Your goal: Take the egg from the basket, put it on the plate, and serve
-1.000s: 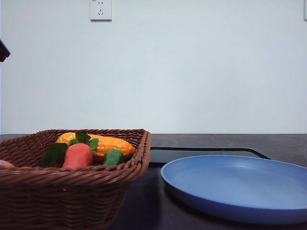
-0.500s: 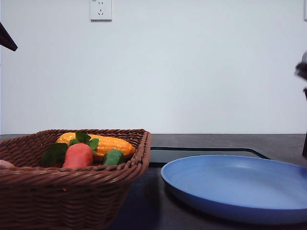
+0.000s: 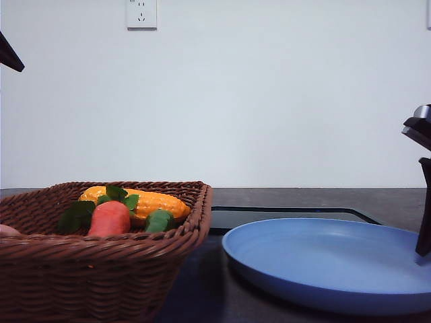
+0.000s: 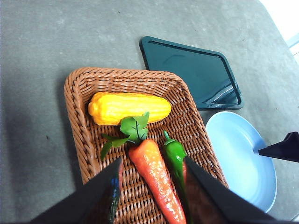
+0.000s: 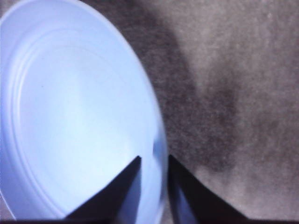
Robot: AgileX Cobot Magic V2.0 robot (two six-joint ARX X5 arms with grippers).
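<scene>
No readable writing shows anywhere; a white wall socket [image 3: 141,13] sits at the upper left of the front view. One dark-brown woven wicker basket [image 4: 79,121] holds one yellow corn cob [image 4: 128,107], one orange-red carrot with green leaves [image 4: 156,175] and one green pepper [image 4: 175,156]. A sliver of the pinkish egg [image 3: 7,231] peeks over its rim at the far left. One flat black tray [image 4: 191,70] lies beyond one round matte blue plate [image 3: 323,259] on the grey tabletop [image 4: 37,46]. The left end effector [image 4: 152,186] hangs open above the basket. The right end effector [image 5: 154,186] straddles the plate's rim, jaws narrowly parted.
</scene>
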